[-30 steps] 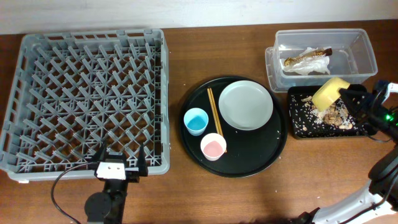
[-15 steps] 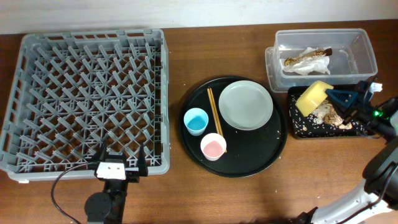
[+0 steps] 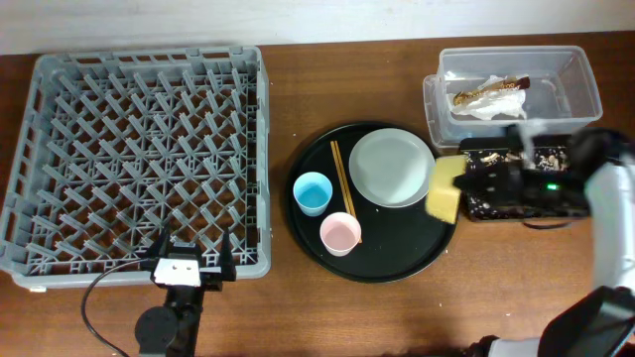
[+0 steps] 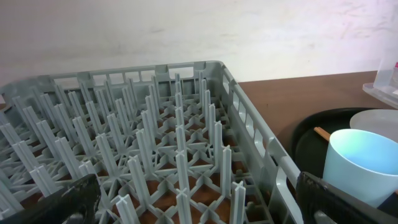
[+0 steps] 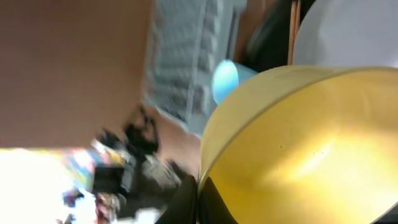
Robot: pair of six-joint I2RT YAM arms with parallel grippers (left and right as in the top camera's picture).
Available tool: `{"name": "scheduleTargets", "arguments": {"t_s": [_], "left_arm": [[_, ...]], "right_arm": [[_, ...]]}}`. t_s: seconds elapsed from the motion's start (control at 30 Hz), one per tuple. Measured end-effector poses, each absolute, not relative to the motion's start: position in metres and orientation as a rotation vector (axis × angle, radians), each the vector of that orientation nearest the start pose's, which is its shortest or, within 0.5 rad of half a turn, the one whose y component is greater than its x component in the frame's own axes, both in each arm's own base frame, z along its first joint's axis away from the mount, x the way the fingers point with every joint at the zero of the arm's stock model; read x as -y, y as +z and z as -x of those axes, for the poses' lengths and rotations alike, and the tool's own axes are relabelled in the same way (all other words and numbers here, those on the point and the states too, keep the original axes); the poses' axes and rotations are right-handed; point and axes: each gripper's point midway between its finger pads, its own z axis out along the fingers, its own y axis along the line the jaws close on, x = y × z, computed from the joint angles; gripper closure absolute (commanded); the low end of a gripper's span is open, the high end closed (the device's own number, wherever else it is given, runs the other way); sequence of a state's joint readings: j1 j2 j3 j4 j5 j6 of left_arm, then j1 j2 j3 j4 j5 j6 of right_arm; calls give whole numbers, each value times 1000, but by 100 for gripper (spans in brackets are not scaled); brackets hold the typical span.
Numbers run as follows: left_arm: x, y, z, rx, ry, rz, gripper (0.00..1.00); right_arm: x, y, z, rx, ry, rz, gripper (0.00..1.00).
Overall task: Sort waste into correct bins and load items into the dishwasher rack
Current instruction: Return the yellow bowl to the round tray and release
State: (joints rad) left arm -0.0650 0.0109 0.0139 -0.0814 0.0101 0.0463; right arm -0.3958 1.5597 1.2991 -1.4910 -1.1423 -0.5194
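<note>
Over the round tray's right edge, the right gripper (image 3: pixel 470 186) clamps the tilted yellow bowl (image 3: pixel 444 190). At the counter's front edge, the left gripper (image 3: pixel 194 256) gapes wide, holding nothing.

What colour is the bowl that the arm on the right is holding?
Yellow. The yellow round bowl shows best in the right wrist view.

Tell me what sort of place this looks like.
Probably a robot test bench staged for dish clearing: a large grey plastic dishwasher rack, a round black tray holding a white round plate, and a clear rectangular plastic waste tub share one brown wooden table.
</note>
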Motion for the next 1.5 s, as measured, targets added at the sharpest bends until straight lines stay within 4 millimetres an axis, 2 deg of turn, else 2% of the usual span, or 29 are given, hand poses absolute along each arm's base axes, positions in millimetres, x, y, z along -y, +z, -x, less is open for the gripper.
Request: {"name": "scheduleTargets", "arguments": {"t_s": [0.1,0.2,0.27,0.37,0.5,0.63,0.73,0.87,0.97,1.1,1.17,1.27,1.33,1.5], "left_arm": [[18,158,-245,-1646,-23,-100,0],[18,158,-245,-1646,-22,-99,0],[18,158,-245,-1646,-23,-100,0],[18,158,-245,-1646,-23,-100,0],[18,158,-245,-1646,-23,-100,0],[18,158,-245,-1646,-23,-100,0],[18,158,-245,-1646,-23,-100,0],[18,158,-245,-1646,-23,-100,0],[18,158,-245,-1646,-23,-100,0],[18,158,-245,-1646,-23,-100,0],[18,158,-245,-1646,-23,-100,0],[18,158,-245,-1646,-23,-100,0],[18,158,-245,-1646,-22,-99,0],[18,158,-245,-1646,-23,-100,0]], "right_arm": [[-82,205,-288,-2550,1339,185,96],[-105,178,-287,-2753,1139,237,96],[-111,159,-280,-2910,936,207,96],[-113,140,-273,-3039,655,168,96],[-126,115,-268,-3069,509,161,96],[-142,91,-262,-3070,468,149,96],[-142,82,-253,-3105,431,99,64],[-141,81,-256,-3094,407,63,61],[-146,87,-260,-3081,452,59,59],[-162,118,-284,-2981,543,85,51],[-170,123,-285,-2965,568,109,51],[-186,118,-284,-2960,582,181,53],[-200,103,-278,-3002,571,234,62],[-207,71,-270,-3108,521,234,82]]}}
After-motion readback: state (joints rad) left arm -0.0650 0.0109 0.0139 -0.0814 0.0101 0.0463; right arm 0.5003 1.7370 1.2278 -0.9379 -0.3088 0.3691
